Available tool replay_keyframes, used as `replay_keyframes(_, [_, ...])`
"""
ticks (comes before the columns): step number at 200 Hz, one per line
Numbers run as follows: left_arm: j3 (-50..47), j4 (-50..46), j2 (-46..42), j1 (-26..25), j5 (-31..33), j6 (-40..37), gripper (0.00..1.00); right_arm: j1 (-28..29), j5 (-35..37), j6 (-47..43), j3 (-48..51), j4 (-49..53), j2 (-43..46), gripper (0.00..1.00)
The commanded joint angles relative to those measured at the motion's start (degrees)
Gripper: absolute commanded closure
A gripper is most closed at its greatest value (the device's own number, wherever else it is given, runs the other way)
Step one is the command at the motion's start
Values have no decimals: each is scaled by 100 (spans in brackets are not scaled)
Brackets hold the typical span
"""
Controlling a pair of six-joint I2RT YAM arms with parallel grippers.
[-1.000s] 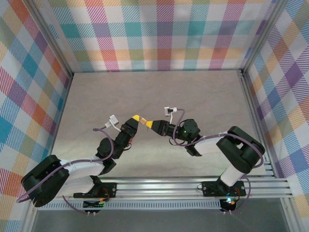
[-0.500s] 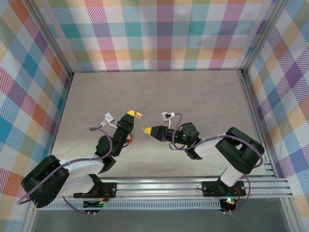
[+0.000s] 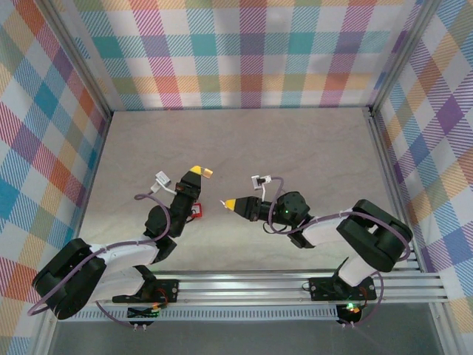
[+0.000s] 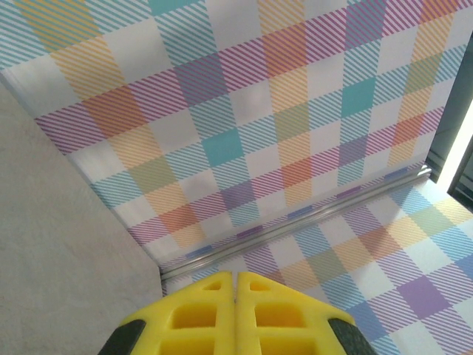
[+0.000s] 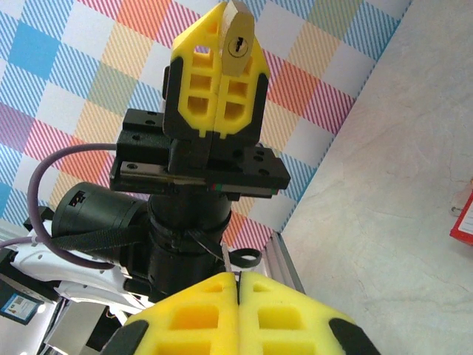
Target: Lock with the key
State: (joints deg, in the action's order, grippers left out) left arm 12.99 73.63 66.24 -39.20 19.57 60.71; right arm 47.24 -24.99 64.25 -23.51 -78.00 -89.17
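Both my pincers have drawn apart above the tabletop's (image 3: 310, 148) middle. My left pincer (image 3: 198, 171) pinches the brass padlock (image 3: 208, 173). My right pincer (image 3: 230, 203) is pressed together, with what may be the key (image 3: 223, 201) at its tip. They no longer meet, so I judge I must realign.

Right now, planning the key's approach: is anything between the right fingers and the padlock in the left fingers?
Nothing visible does. The padlock, clamped in the left fingers, faces the right fingers across open air; the red item lies down on the table.
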Motion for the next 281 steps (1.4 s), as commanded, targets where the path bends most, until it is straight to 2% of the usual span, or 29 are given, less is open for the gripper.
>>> replay_keyframes(1, [115,302,-51,83,-86,134,100,-117,34,-79,133,-253,224,100])
replay_keyframes(52, [142,183,104,150,-403,117,100,-667,-110,73,423,-209,639,100])
replay_keyframes(73, [185,-33,135,175,-562,104,100,-986,-213,-1,488,155,1003,100])
replay_keyframes(97, [271,-403,143,192,-765,-6,100,-1143,-201,-490,416,1294,1705,100])
replay_keyframes(136, [538,-1360,177,202,-1200,-245,100,-1147,197,-1509,133,3522,2955,100])
replay_keyframes(188, [1033,-2874,410,202,-1981,-648,100,-1147,823,-2354,-148,5549,3962,100])
replay_keyframes(251, [1617,-4690,895,202,-2555,-1462,100,-1147,1035,-2649,-216,6138,4313,100])
replay_keyframes(281, [1673,-4901,1312,211,-2522,-1742,100,-1147,984,-2629,-207,6091,4283,100])
